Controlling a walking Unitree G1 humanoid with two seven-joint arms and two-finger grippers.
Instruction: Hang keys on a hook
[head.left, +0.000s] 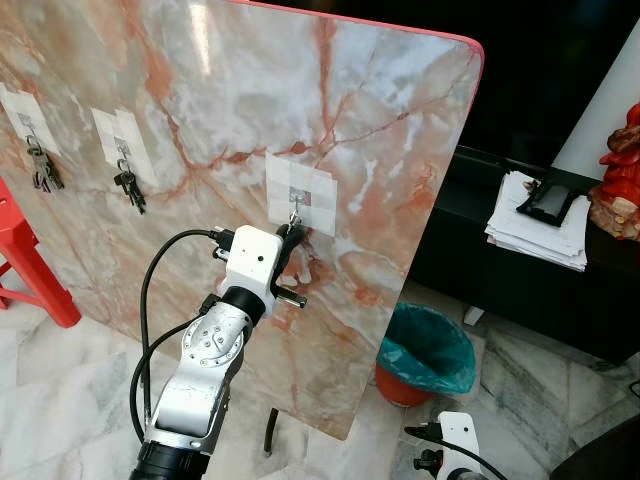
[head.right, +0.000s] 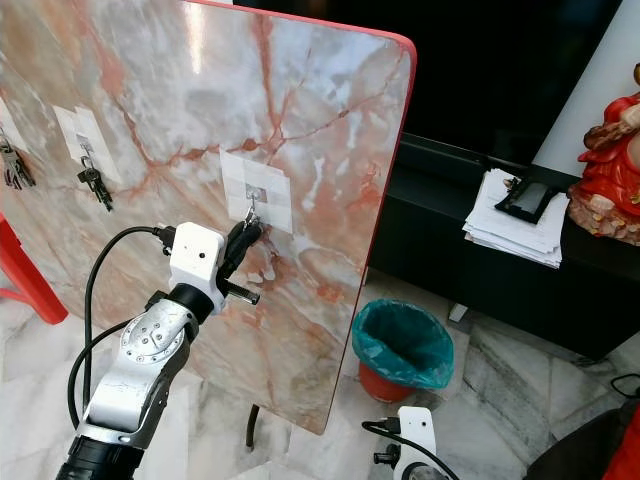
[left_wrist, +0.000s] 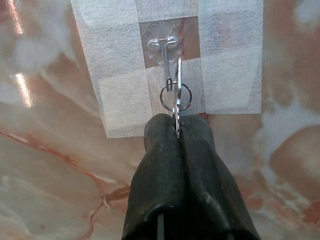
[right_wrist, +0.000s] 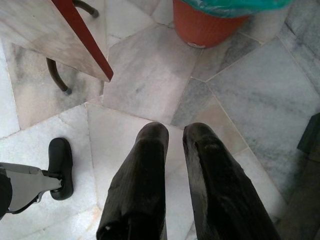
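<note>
Against the upright marble board (head.left: 330, 130), which stands tilted on its edge like a tabletop turned into a wall, the left end effector (left_wrist: 176, 131) is raised to the nearest of three taped patches. Its two black fingers (left_wrist: 159, 165) are pressed together on the blade of a key (left_wrist: 176, 107), pinching it thin-edge-on so the ring (left_wrist: 176, 96) stays free above the fingertips; that narrow grip looks chosen so the ring can be steered without the fingers blocking it. The ring sits right at the lower end of the small clear hook (left_wrist: 167, 55), which is held to the board by strips of white tape (left_wrist: 120, 85), and it seems to overlap the hook's wire tip, though I cannot tell whether it is truly threaded on or only lying across it. The arm reaches up from below, which makes sense if the ring has to be lifted over an upturned tip and then let down. Farther along the board two other bunches of keys (head.left: 129, 188) hang from their own taped hooks, showing how the finished job should look. The right end effector (right_wrist: 175, 150) hangs idle low over the marble floor (right_wrist: 250, 90), its fingers slightly parted and holding nothing, near a red bin lined with a green bag (head.left: 428, 352). A stack of papers (head.left: 540, 228) lies on a dark bench behind.
</note>
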